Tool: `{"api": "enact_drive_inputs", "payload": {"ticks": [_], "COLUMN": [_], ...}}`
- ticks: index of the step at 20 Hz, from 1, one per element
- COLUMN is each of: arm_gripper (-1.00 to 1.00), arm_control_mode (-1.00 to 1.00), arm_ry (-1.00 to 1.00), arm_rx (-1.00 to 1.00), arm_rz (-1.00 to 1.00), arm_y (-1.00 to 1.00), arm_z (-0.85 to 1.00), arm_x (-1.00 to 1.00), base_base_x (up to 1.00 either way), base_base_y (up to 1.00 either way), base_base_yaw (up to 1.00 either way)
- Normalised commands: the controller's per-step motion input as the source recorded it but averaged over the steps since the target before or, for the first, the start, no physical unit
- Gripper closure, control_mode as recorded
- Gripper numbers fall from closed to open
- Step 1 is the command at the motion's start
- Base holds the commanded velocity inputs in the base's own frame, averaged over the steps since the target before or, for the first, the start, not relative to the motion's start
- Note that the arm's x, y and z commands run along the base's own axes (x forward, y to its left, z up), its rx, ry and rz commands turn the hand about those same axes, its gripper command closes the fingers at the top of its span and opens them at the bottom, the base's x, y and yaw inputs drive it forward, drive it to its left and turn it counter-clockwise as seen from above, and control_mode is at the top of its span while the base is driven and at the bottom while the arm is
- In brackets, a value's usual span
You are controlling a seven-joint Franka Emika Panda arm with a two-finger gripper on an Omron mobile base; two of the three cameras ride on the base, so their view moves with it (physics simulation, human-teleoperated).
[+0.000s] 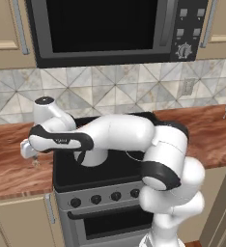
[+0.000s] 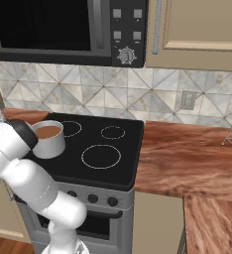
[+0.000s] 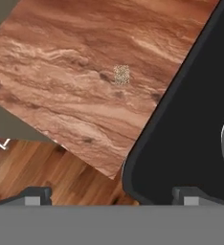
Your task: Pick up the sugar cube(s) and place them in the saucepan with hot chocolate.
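Arm stretched left off the stove [image 1: 110, 169]; gripper [image 3: 111, 194] held above counter, fingers spread wide, sugar cube [image 3: 121, 74] seen below.

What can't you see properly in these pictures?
- Saucepan: right base view, the arm covers its left side and handle.
- Sugar cube: hand view, a tiny pale speck on the wooden counter, too small for its shape to show.
- Gripper: hand view, open, fingertips cut off by the bottom edge.

Kitchen fixtures
Black stove [image 2: 100, 149] set in wooden counter [image 2: 187, 158]; microwave [image 1: 110, 29] above, tiled backsplash [image 2: 152, 94] behind.
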Motion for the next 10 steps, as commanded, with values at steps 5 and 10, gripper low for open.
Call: {"api": "enact_drive_inputs", "payload": {"ticks": [5, 10], "arm_gripper": [-1.0, -1.0], "arm_control_mode": [-1.0, -1.0], "arm_ry": [0.0, 0.0], "arm_rx": [-0.03, -0.04], "arm_rz": [-0.09, -0.09], "arm_y": [0.03, 0.05], "arm_z": [-0.32, -0.3], "arm_x": [0.03, 0.1], "base_base_x": [0.0, 0.0], "base_base_y": [0.0, 0.0], "base_base_yaw": [0.0, 0.0]}}
